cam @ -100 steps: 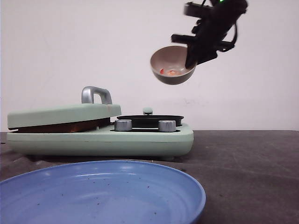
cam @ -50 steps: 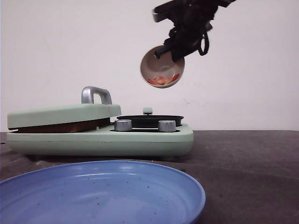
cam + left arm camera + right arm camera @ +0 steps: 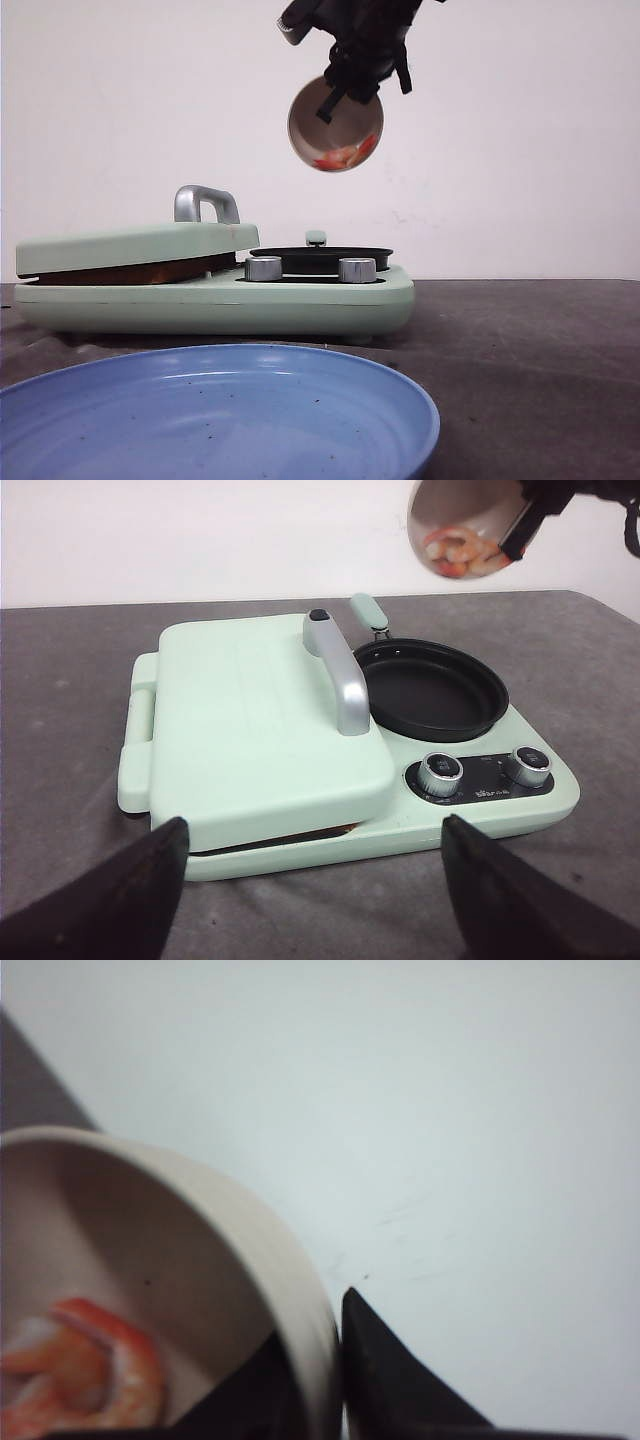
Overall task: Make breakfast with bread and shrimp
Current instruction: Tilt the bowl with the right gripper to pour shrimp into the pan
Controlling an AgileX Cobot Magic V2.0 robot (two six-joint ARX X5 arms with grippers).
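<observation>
A beige bowl [image 3: 335, 125] hangs tipped on its side above the black round pan [image 3: 320, 255]. My right gripper [image 3: 336, 95] is shut on the bowl's rim, one finger inside and one outside. The pink-orange shrimp [image 3: 340, 157] lie against the bowl's lower wall. The right wrist view shows the same shrimp [image 3: 80, 1370], the bowl's rim [image 3: 290, 1290] and my right gripper [image 3: 335, 1360]. The bread is hidden under the shut green lid [image 3: 250, 720]; only a thin brown strip shows in the gap. My left gripper [image 3: 314, 825] is open, raised in front of the appliance, with nothing in it.
The mint-green breakfast maker [image 3: 300, 295] has a silver lid handle [image 3: 205, 200] and two silver knobs [image 3: 440, 773] on its front. A large blue plate [image 3: 420, 410] lies nearest the camera. Grey mat covers the table [image 3: 530, 350] to the right.
My right gripper carried the bowl left to above the pan and tipped it further. The shrimp slid down to the bowl's lower wall.
</observation>
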